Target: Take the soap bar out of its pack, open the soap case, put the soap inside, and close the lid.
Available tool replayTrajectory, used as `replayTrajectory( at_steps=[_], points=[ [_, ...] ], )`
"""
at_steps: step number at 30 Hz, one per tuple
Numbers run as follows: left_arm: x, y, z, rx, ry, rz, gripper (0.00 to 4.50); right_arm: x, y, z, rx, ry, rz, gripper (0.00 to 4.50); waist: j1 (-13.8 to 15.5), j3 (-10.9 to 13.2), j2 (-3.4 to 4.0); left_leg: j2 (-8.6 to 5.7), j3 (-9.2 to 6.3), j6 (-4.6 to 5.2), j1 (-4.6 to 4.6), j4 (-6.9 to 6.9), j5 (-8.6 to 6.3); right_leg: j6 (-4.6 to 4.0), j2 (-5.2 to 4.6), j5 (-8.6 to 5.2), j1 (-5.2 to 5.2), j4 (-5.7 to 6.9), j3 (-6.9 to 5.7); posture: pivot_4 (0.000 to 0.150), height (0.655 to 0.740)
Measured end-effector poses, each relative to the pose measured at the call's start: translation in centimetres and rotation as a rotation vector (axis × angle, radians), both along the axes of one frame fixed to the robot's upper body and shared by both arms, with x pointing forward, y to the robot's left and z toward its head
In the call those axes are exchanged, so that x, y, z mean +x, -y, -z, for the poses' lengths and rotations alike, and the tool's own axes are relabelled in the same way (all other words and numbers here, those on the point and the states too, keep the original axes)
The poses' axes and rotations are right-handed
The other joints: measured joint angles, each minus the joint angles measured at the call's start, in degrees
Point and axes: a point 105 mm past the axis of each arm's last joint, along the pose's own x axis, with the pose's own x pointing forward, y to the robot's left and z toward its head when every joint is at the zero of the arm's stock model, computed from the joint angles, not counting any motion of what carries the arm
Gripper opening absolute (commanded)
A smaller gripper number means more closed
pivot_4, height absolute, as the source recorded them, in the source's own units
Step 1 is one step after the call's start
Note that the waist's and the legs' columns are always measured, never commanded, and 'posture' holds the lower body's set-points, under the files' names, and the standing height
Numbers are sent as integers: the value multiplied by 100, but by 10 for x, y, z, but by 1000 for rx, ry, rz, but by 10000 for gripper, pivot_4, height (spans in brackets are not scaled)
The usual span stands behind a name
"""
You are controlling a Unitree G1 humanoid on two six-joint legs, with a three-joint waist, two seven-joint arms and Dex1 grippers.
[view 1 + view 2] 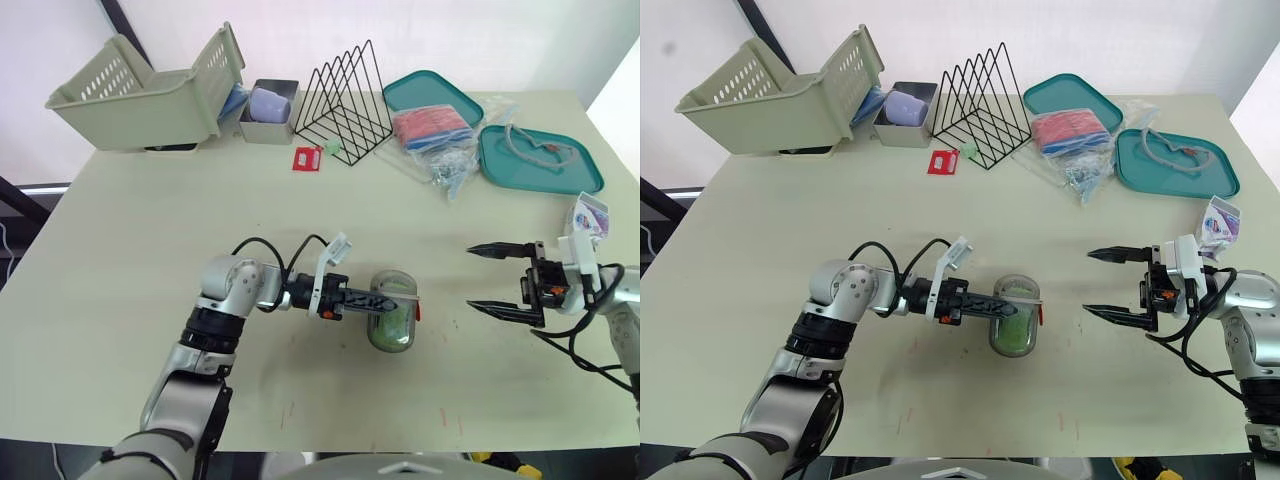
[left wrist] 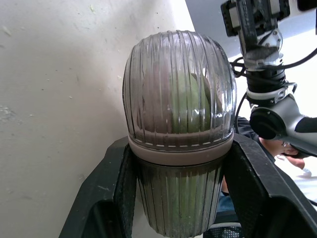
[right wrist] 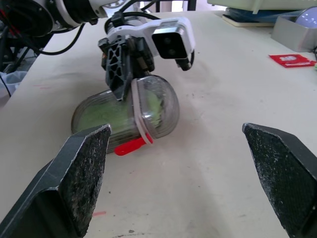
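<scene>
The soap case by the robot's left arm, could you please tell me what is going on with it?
The left end effector is clamped around the soap case, which is held on its side just above the table. The green soap is inside and the lid looks closed. The right end effector hangs open off to the side, apart from the case.

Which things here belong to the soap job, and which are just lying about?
Job: soap case, green soap inside it, left gripper shut on the case, open right gripper, white-and-purple pack (likely the soap's).
Lying about: basket, wire rack, two teal trays, metal tin, red card, plastic bags.
</scene>
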Motion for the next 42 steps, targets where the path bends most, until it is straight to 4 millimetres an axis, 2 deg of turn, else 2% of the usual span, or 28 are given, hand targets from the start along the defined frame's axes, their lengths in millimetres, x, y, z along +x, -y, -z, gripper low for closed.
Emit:
replayTrajectory(
  at_steps=[3,4,10,12,15,18,20,23,24,26,28,32,37,42],
  points=[
    [2,1,-2,9,11,13,43600,0,0,1,0,-3,0,45000,8,-1,1,-1,0,0,2,0,0,0,0,0,2,0,0,1500,7400],
    [2,3,-5,3,20,21,44378,0,0,0,0,-3,0,45000,17,-2,2,-1,0,-1,5,0,1,0,-1,0,5,0,0,1500,7400],
    [4,1,-5,12,55,27,44378,1,0,0,-5,-1,-2,45000,2,-1,2,-1,-1,-1,17,0,0,0,0,0,17,-1,0,1500,7400],
    [5,-4,-6,31,93,29,44378,3,-1,-1,-8,2,-4,45000,-19,-1,1,0,-2,-1,17,-1,1,0,1,0,16,1,0,1500,7400],
    [10,-21,-12,69,173,5,44378,5,1,2,-12,-12,9,45000,-36,-1,2,2,-2,-1,17,-7,1,-1,3,0,12,0,0,1500,7400],
    [19,-40,-19,123,337,-27,44378,17,6,5,-21,-26,63,45000,-31,1,2,1,4,-2,12,-7,1,-1,-2,0,8,-3,3,1500,7400],
    [24,-45,-24,131,402,-45,44378,22,10,6,-19,-29,96,45000,-17,2,2,0,4,-2,11,-7,1,-1,-3,0,7,-4,3,1500,7400],
    [35,-60,-39,114,619,-133,44378,34,14,9,15,-33,161,45000,17,2,2,1,5,-3,8,-8,1,-1,-5,0,5,-7,3,1500,7400],
    [39,-71,-41,136,704,-174,44378,35,17,13,10,-37,178,45000,18,2,2,1,7,-3,7,-12,2,-1,-6,0,2,-9,4,1500,7400],
    [40,-87,-41,172,796,-230,44378,35,23,19,-1,-42,197,45000,17,3,3,1,10,-2,8,-17,1,-1,-7,0,0,-10,7,1500,7400],
    [39,-95,-38,190,845,-255,44378,34,26,23,-4,-47,212,45000,17,3,4,1,15,-1,8,-17,1,-1,-8,0,0,-9,11,1500,7400],
    [31,-111,-22,254,959,-316,44378,33,33,29,-19,-25,229,45000,22,3,3,0,19,-1,10,-17,0,-1,-10,0,0,-7,15,1500,7400],
    [33,-116,-22,301,1091,-400,44378,35,36,31,-24,-10,244,45000,31,3,3,0,19,0,11,-17,0,-1,-9,1,0,-7,16,1500,7400],
    [27,-114,-16,306,1082,-430,44378,34,36,32,-32,-3,240,45000,15,3,3,1,19,0,11,-19,0,0,-9,1,-1,-5,16,1500,7400]
  ],
)
